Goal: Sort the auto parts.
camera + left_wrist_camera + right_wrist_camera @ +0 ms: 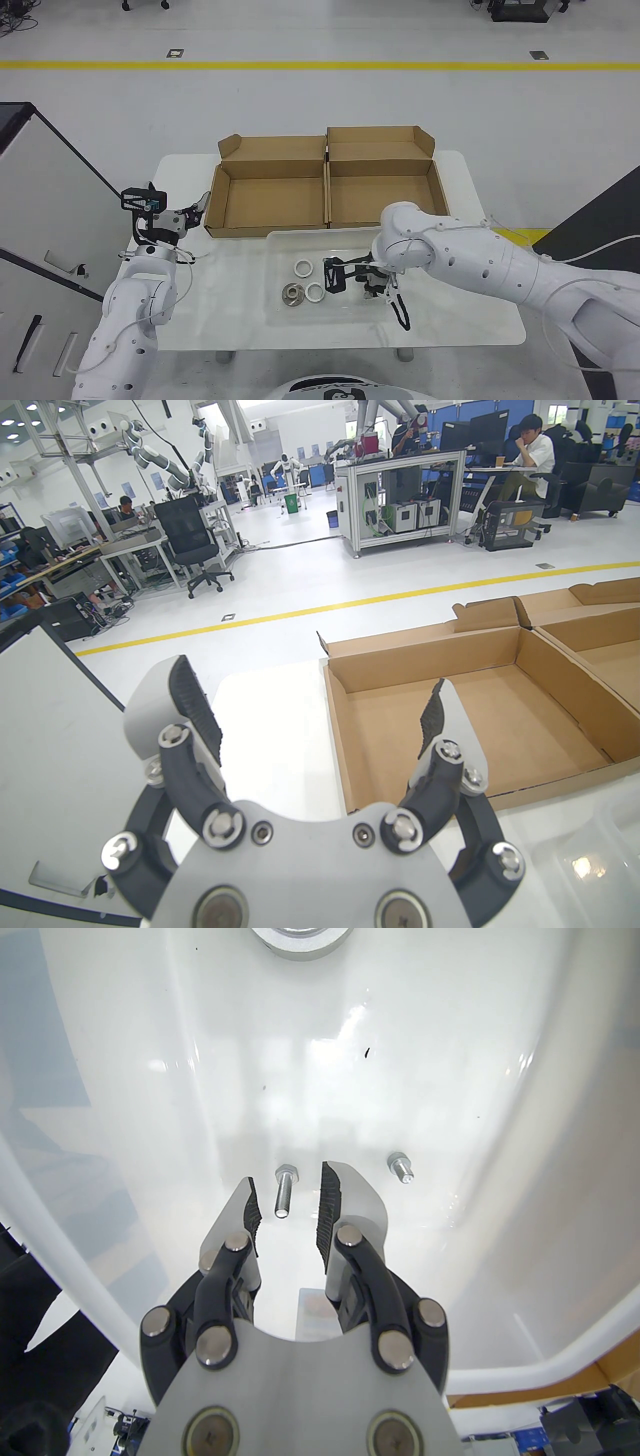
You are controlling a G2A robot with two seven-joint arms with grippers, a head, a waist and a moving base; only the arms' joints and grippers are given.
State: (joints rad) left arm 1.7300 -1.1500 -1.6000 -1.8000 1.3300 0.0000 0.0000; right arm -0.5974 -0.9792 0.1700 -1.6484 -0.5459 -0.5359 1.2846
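Black ribbed pads line the fingers of the right gripper, which are parted only narrowly. A bolt lies on the tray floor in the gap between them, its head pointing away from the wrist. A little light shows on each side of its shank, so the fingers are not closed on it.

A second bolt, shorter, lies just beside the gripper on the same floor. Farther ahead of the fingers lies a round metal part. In the top view that part sits touching or nearly touching one of two white rings, and the other ring lies close by. All of these are inside a clear plastic tray with a raised white rim, on the near half of the white table.

The left gripper hangs at the table's left edge, its fingers spread wide with nothing between them. It is just outside the near left corner of the left box.

That cardboard box stands open, flaps up, on the far half of the table. The right box, also open, touches it side to side. The tray's far rim is just beside both boxes' near walls.
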